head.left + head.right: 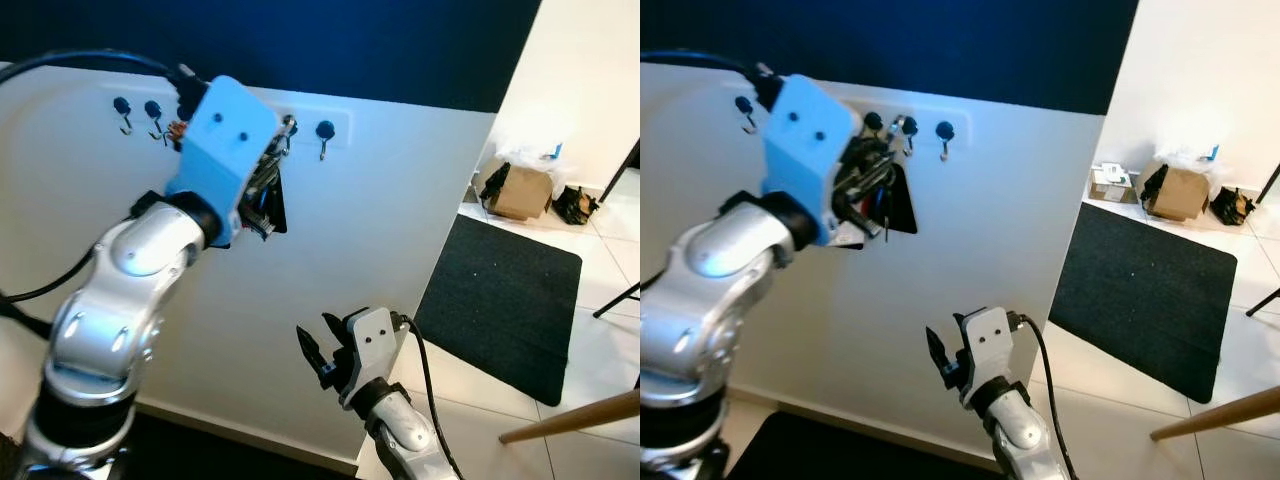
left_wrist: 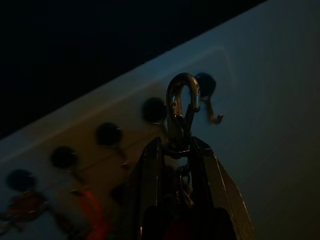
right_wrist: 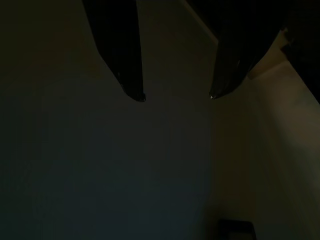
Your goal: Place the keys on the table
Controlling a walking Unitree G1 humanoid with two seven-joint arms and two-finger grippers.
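A white rack with a row of black-knobbed hooks [image 1: 325, 130] runs along the white wall. My left gripper [image 2: 177, 145] is raised to that row and is shut on a bunch of keys [image 1: 865, 185]. The bunch's silver carabiner [image 2: 181, 100] sticks out past the fingertips, close to one hook knob [image 2: 205, 85]. I cannot tell whether the clip hangs on a hook. The blue wrist housing [image 1: 225, 135] hides most of the fingers in the eye views. My right gripper [image 1: 318, 345] hangs low before the wall, open, with nothing between its fingers [image 3: 130, 75].
Something orange [image 1: 178, 130] hangs on a hook further left. To the right lies a black mat [image 1: 505, 300] on the tiled floor, with a cardboard box [image 1: 520, 190] and black shoes [image 1: 575, 205] beyond it. A wooden pole [image 1: 570, 415] juts in at the lower right.
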